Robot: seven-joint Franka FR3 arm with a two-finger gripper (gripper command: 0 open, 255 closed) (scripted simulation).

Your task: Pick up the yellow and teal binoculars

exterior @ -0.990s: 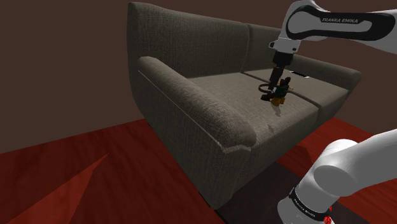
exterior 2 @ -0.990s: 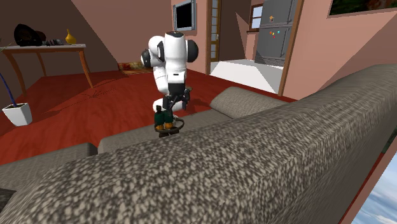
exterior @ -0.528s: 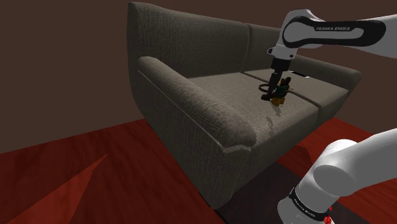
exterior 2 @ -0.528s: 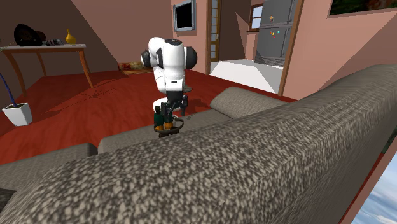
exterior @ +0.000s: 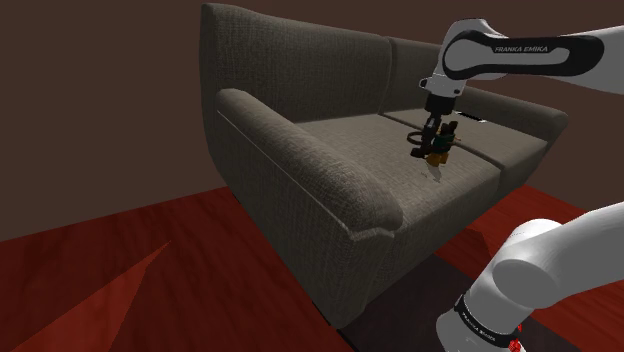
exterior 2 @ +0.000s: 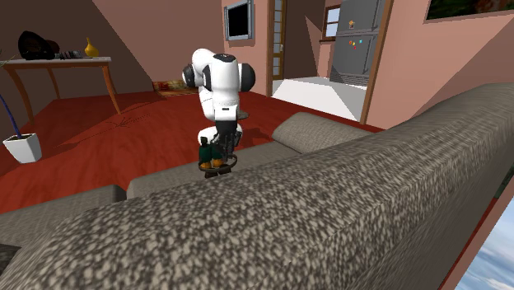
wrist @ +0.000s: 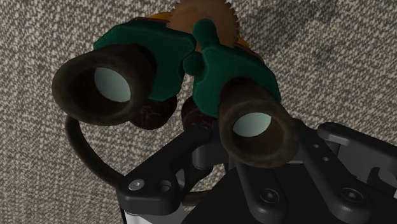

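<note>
The all-black two-finger gripper (exterior: 430, 138) on the white arm stands directly over the binoculars (wrist: 210, 63), which have a teal-green body, brown eyecups and a yellow-orange underside. The binoculars are upright, with the eyecups facing the wrist camera. Whether the gripper is spread or clamped cannot be told from these views. The binoculars rest on the seat cushion (wrist: 331, 51) of the grey-brown woven-fabric sofa (exterior: 300, 170), near the seam between its two cushions. A dark strap loop (wrist: 79, 149) lies beside them. The step in hand appears to be securing the grasp. Centre the grip on one barrel below its flared eyecup, keep the strap clear, confirm a firm hold, then lift vertically. Beyond the sofa lie the red floor (exterior: 120, 270) and, well apart, a wooden table (exterior 2: 58, 66).
</note>
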